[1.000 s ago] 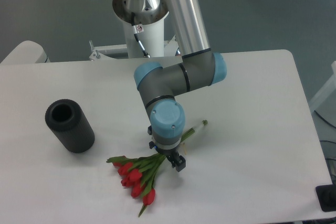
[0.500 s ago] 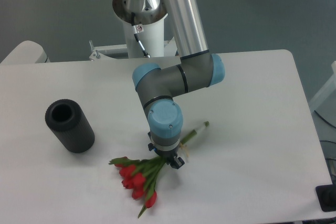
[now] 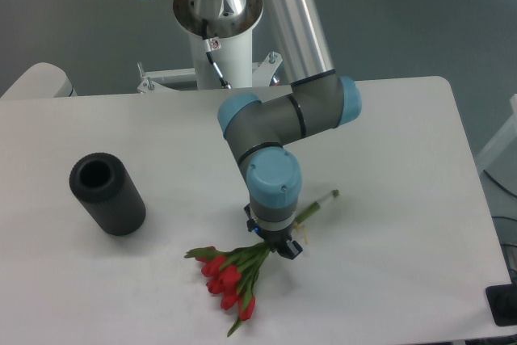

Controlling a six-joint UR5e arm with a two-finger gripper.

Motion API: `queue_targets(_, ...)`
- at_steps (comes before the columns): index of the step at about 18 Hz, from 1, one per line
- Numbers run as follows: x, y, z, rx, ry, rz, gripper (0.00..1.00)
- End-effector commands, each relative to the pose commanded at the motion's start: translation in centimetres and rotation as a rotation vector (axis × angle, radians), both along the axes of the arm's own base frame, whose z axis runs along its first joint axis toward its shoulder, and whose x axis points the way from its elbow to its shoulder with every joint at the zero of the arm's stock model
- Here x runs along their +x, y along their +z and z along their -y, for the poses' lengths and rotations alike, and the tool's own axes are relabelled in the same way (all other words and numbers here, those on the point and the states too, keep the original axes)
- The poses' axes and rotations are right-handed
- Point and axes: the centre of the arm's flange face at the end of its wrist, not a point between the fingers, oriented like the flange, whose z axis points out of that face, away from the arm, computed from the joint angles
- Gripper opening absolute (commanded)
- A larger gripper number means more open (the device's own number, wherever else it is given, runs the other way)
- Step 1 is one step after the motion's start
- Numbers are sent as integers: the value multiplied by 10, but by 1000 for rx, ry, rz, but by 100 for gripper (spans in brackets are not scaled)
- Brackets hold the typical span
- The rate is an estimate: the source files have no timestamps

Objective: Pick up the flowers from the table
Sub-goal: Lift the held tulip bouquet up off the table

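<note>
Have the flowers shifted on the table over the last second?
Yes. The flowers have moved right with the claw, farther from the black cylinder, which has stayed put.

flowers [image 3: 230, 276] on table [image 3: 404, 199], cylinder [image 3: 107, 194] far left

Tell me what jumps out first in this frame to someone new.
The red tulip bunch at the front of the white table, bright against the plain top. Right over its stems the arm's tool is down on the bunch, the blue-capped wrist blocking the view of its fingers. Off to the left a black cylinder stands upright, open end up.
</note>
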Motion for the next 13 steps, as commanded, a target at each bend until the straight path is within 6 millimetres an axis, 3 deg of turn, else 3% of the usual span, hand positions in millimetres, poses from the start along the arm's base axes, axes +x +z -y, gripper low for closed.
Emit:
queue_targets(7,-38,29,13,-12,32,22,24)
queue_targets(13,-66,36,27,-11,16,28,24)
